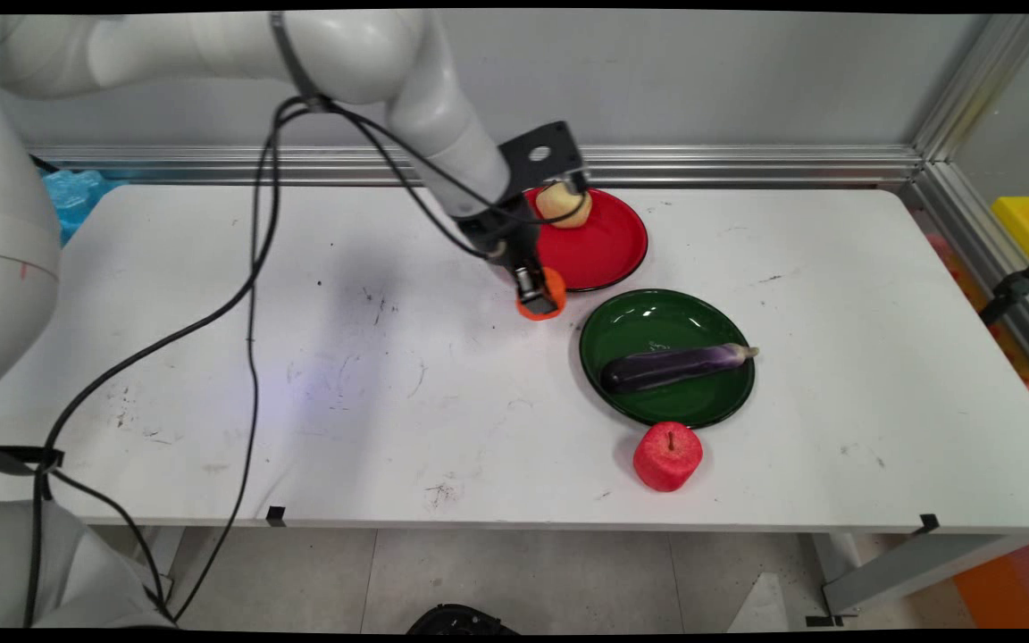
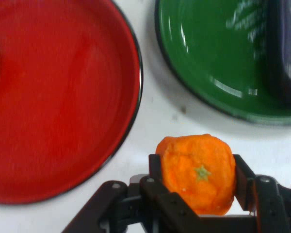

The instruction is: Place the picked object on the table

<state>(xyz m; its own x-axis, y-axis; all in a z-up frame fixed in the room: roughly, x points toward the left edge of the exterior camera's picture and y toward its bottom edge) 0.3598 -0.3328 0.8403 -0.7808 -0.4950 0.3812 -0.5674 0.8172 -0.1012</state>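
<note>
Gripping an orange [image 2: 198, 173], the gripper [image 2: 197, 180] sits beside the red plate [image 2: 63, 111].
Green plate [image 1: 657, 314] with eggplant [image 1: 671, 366] close by; apple [image 1: 667, 456] nearer.

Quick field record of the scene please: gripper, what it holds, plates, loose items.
gripper: shut on the orange, beside the red plate's near rim
red plate: holds a yellowish fruit at its far side
green plate: holds an eggplant, stem end over the right rim
apple: on the table, just in front of the green plate
orange's contact with table: cannot tell
</note>
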